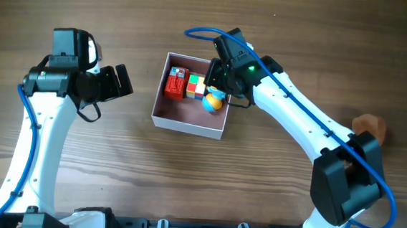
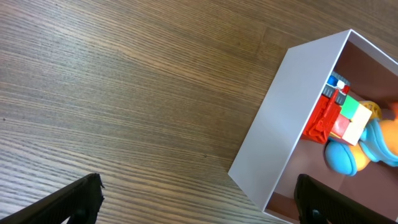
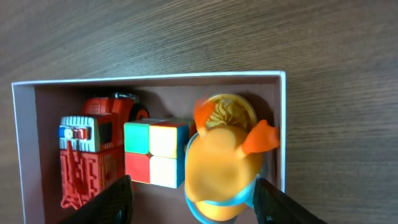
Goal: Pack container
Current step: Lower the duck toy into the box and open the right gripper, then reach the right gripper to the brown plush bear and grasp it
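Container (image 1: 187, 124), open table (image 1: 124, 22) all round, holds 3 toys along its far wall: red truck (image 1: 175, 83), colour cube (image 1: 195, 87), orange-blue toy (image 1: 214, 100). Right gripper (image 3: 194, 202) part open above that toy; left gripper (image 2: 199, 199) wide, empty.

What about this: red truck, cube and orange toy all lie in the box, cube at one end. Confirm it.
Not quite. The cube sits in the middle, between the red truck and the orange toy; all three lie in the box. The right wrist view shows it.
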`<state>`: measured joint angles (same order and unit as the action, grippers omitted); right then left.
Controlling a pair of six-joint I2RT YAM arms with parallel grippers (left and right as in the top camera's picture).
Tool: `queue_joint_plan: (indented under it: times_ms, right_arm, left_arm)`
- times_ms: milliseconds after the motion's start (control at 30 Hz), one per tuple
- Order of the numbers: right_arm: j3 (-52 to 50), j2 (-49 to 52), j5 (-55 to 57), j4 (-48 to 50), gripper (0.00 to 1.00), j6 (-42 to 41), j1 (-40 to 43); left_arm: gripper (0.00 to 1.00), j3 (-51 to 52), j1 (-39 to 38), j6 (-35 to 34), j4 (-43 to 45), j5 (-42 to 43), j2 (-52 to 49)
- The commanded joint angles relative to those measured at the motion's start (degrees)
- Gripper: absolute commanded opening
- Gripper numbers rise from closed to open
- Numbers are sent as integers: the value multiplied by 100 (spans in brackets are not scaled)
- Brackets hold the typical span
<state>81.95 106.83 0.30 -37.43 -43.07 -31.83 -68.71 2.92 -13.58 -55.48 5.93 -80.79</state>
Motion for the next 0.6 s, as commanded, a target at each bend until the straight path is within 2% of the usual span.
queue_joint_plan:
  times_ms: [0, 67, 133, 200, 267, 367, 433, 567]
  right_arm:
    - [92, -448, 245, -127, 60, 608, 35]
    - [212, -981, 780, -544, 62, 584, 153]
    - [284, -1558, 1073, -970, 73, 452, 459]
    - [286, -2302, 1086, -1611, 81, 240, 1187]
    - [286, -2918, 1064, -2297, 98, 330, 2194]
    - [284, -3303, 890, -2846, 100, 1390, 3766]
    - [234, -3178, 815, -2979, 100, 2190, 4754]
    - [-114, -2334, 496, -2675, 100, 3261, 5668]
  left_arm:
    - [100, 26, 20, 136, -50, 68, 0]
    - [100, 26, 20, 136, -50, 68, 0]
    - [100, 26, 20, 136, -50, 70, 0]
    - [100, 26, 20, 136, -48, 70, 0]
    - [100, 26, 20, 136, -48, 68, 0]
    - [100, 26, 20, 136, -46, 68, 0]
    - [100, 26, 20, 136, -46, 70, 0]
    - [100, 26, 20, 136, -50, 68, 0]
